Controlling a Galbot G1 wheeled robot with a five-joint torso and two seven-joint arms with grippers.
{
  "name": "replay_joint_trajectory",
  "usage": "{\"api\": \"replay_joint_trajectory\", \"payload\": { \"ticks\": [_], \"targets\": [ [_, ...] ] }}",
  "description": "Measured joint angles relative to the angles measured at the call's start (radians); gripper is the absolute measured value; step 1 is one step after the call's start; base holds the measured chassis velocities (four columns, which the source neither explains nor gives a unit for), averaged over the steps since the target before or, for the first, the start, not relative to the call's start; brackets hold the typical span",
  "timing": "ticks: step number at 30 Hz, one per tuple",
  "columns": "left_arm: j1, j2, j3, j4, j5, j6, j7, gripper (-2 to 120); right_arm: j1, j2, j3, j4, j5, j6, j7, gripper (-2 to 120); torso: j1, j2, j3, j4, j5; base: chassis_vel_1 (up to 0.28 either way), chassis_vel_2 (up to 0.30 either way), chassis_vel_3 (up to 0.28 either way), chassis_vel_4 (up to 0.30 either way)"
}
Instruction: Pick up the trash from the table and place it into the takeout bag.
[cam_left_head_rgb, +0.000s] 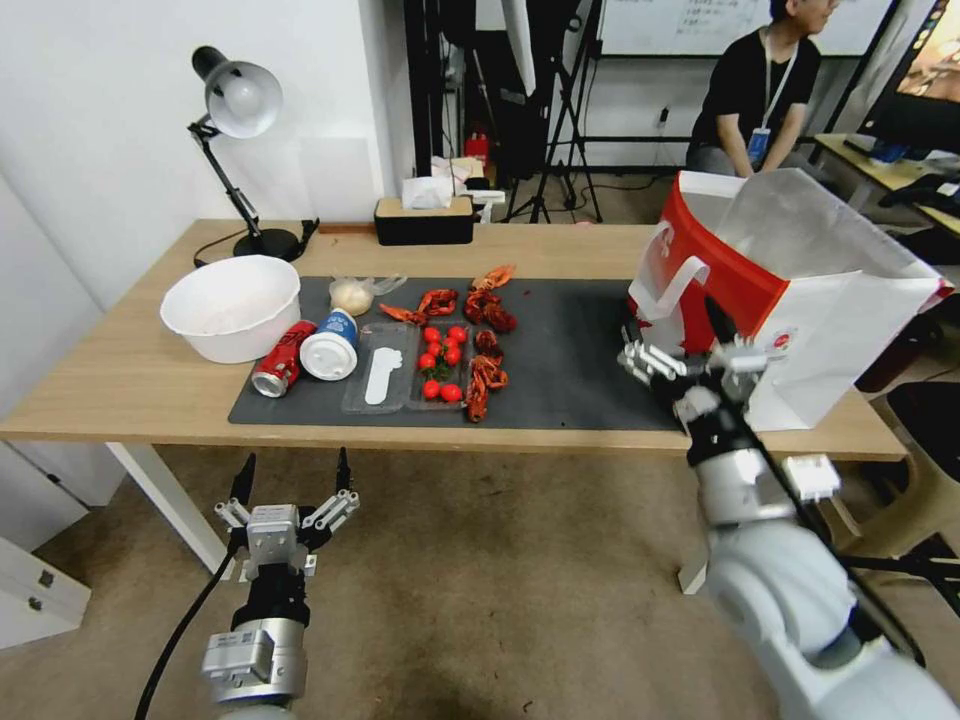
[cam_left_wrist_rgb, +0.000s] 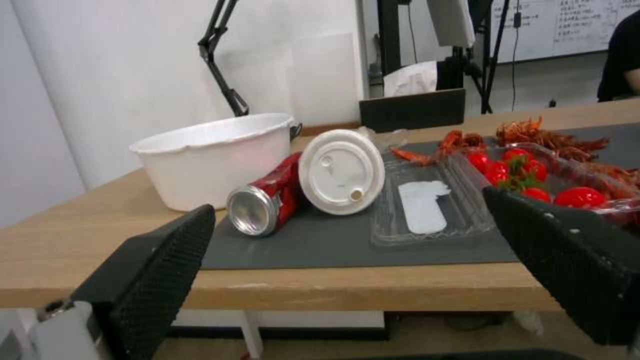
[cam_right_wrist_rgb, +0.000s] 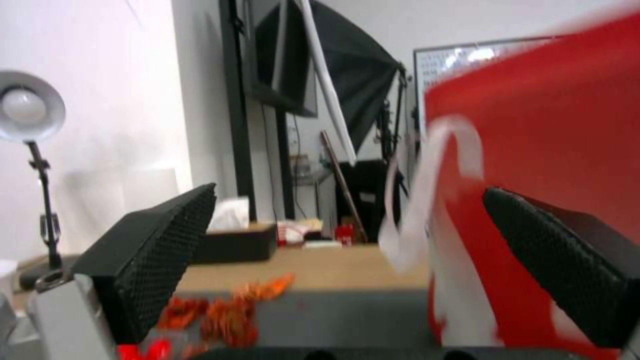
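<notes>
No label reads clearly; left gripper (cam_left_head_rgb: 292, 478) and right gripper (cam_left_head_rgb: 675, 330) fingers spread, grasping nothing.

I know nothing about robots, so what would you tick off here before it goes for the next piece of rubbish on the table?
1. Left gripper empty and open: ok; it is in front of the table's front edge.
2. Right gripper empty and open: ok; it is beside the takeout bag.
3. Bag mouth open: ok, though the bag leans.
4. Red soda can reachable: ok; it lies on its side on the dark grey mat, beside the white-lidded blue paper cup.
5. Can touching the cup: cannot tell.
6. Small clear bag unobstructed: ok; it sits behind the cup.
</notes>
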Motion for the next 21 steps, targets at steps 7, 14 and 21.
{"api": "replay_joint_trajectory", "payload": {
  "ticks": [7, 14, 21],
  "targets": [
    [0.003, 0.001, -0.003, 0.002, -0.001, -0.006, 0.000, 100, -0.144, 0.067, -0.001, -0.048, -0.069, 0.105, -0.030, 100, 0.000, 0.000, 0.000, -0.0001, 0.0001, 0.000, 0.000, 0.000, 0.000],
    [-0.001, 0.001, -0.001, 0.007, -0.003, -0.007, -0.001, 100, -0.187, 0.094, -0.006, -0.097, -0.080, 0.153, -0.040, 100, 0.000, 0.000, 0.000, 0.0000, 0.0001, 0.000, 0.000, 0.000, 0.000],
    [-0.007, 0.000, 0.002, 0.014, -0.003, -0.007, -0.001, 100, -0.197, 0.106, -0.013, -0.130, -0.079, 0.170, -0.049, 100, 0.000, 0.000, 0.000, 0.0000, 0.0002, 0.000, 0.000, 0.000, 0.000]
  ]
}}
